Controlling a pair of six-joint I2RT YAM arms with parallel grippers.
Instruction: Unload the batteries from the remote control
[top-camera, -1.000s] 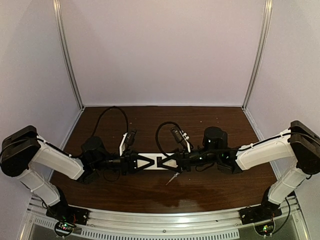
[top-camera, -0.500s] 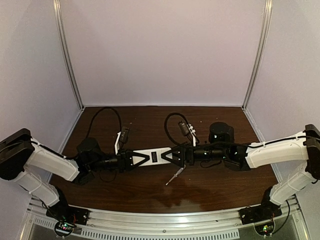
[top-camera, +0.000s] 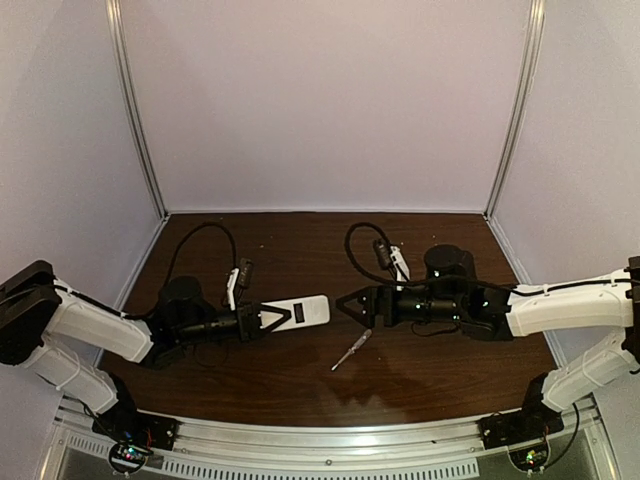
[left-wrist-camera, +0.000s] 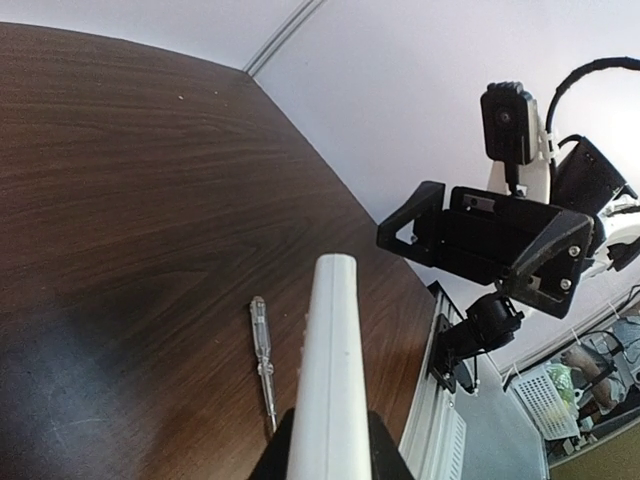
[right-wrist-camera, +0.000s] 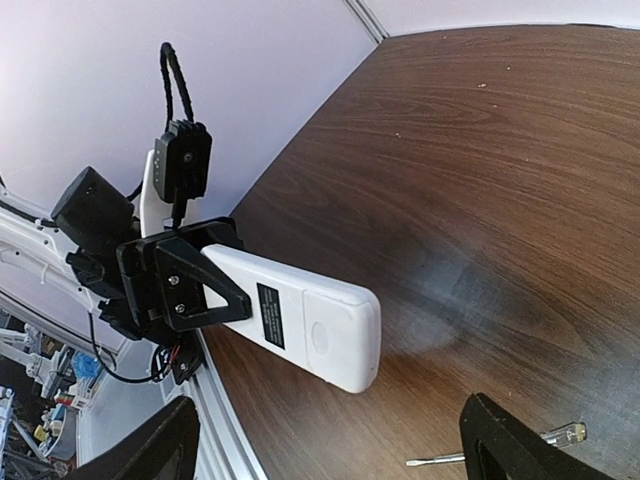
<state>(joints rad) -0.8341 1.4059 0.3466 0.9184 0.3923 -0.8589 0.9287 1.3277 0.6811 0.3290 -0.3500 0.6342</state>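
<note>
Left claw (top-camera: 280, 316) of mine is clamped on 1 end of the remote control (top-camera: 306, 312), held above the bench (top-camera: 300, 250), labelled back up. My right claw (top-camera: 345, 303) gapes wide just off its free end, not touching. Open bench runs back to the walls. 1 screwdriver (top-camera: 350, 349) lies below the gap. Batteries are hidden from me.

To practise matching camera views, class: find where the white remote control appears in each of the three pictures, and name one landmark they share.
Top view: the remote control sits just left of centre.
Left wrist: bottom centre, seen edge-on.
Right wrist: lower left of centre, back showing.
Shared landmark: the screwdriver on the table, in all three.
</note>
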